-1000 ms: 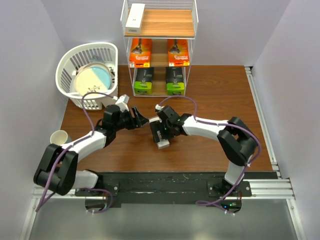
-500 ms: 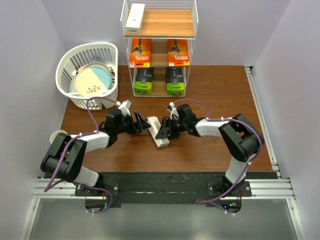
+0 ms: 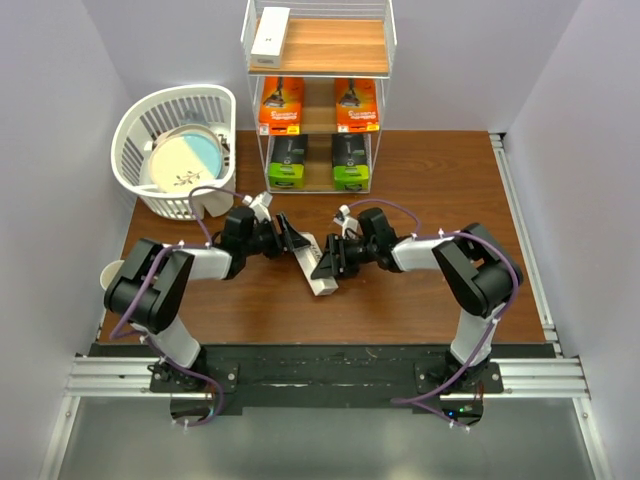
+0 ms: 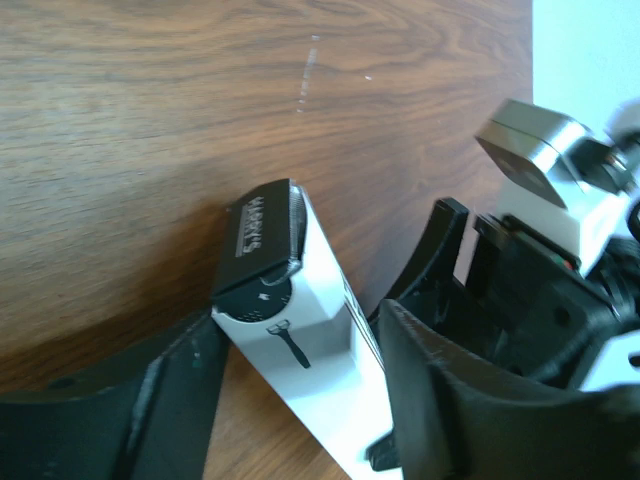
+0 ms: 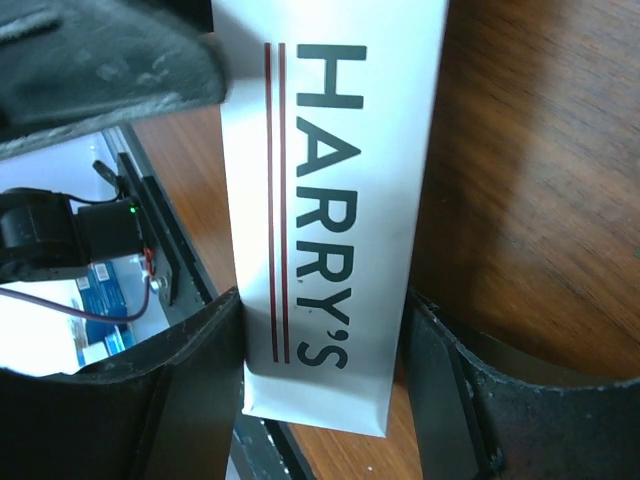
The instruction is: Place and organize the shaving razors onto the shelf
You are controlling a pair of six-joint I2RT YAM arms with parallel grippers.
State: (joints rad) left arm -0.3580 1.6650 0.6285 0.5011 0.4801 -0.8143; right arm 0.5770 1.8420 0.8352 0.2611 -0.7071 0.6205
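Observation:
The long white HARRY'S box (image 3: 320,280) lies slanted at mid-table between both grippers. My right gripper (image 3: 325,262) is part open around its near end, and the right wrist view shows the box (image 5: 330,150) between my fingers (image 5: 322,300). My left gripper (image 3: 297,240) is open with a finger on each side of the box's far, black end (image 4: 265,235); I cannot tell whether its fingers (image 4: 300,320) touch. On the shelf (image 3: 335,45), another white box (image 3: 270,32) lies on top, two orange boxes (image 3: 281,100) in the middle, two black-and-lime packs (image 3: 287,162) below.
A white slatted basket (image 3: 135,120) holding plates stands at the far left beside the shelf. A paper cup (image 3: 120,273) sits at the left table edge. The right arm's wrist (image 4: 540,260) fills the right side of the left wrist view.
My right gripper partly closed around the HARRY'S box. My left gripper swung right and now straddles the box's far end.

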